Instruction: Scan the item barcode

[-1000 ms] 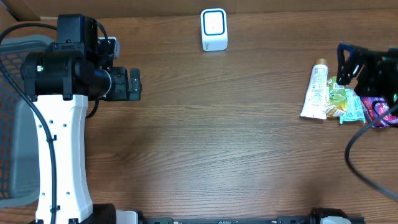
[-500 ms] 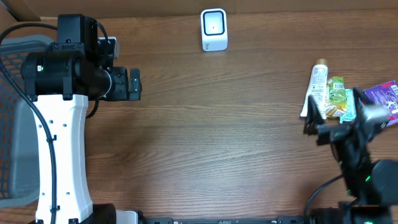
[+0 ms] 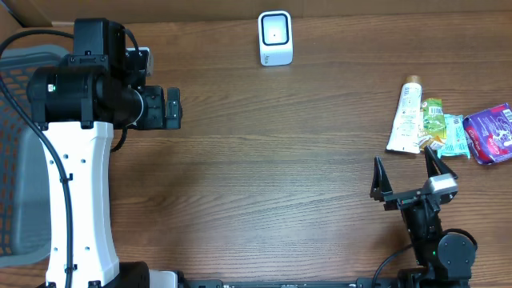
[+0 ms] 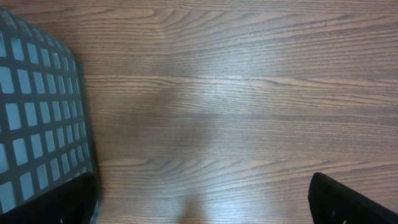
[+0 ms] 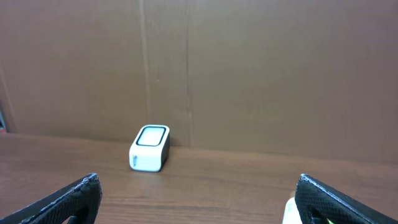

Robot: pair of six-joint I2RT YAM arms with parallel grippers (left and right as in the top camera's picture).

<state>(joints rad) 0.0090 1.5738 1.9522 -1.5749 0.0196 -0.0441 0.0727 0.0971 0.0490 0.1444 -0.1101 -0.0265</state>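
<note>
Neither gripper holds anything, and the right arm has drawn back from the goods, with no new pick begun. The right gripper (image 3: 404, 170) hangs at the near right of the table (image 3: 280, 184), its jaws wide apart and empty, pointing toward the far edge. Just beyond it and a little to its right lies the pile of goods: a white tube (image 3: 407, 117) lying lengthwise, a green packet (image 3: 433, 120) touching its side, a teal packet (image 3: 454, 138) next to that, and a purple packet (image 3: 492, 133) at the outer end. They overlap at the edges, so none sits wholly free. The scanner (image 3: 275, 38), a small white box with a dark-rimmed window, stands at the far middle of the table by a cardboard wall (image 5: 261, 74), well apart from the pile. The left gripper (image 3: 173, 108) is spread open too, with nothing in it, over bare wood beside a grey mesh basket (image 4: 37, 118).

The next move, as I judge it, falls to the right arm: settle back and stay at rest, empty, short of the pile. A barcode is visible on the upward face of the green packet, so that is the face which must turn toward the scanner.
</note>
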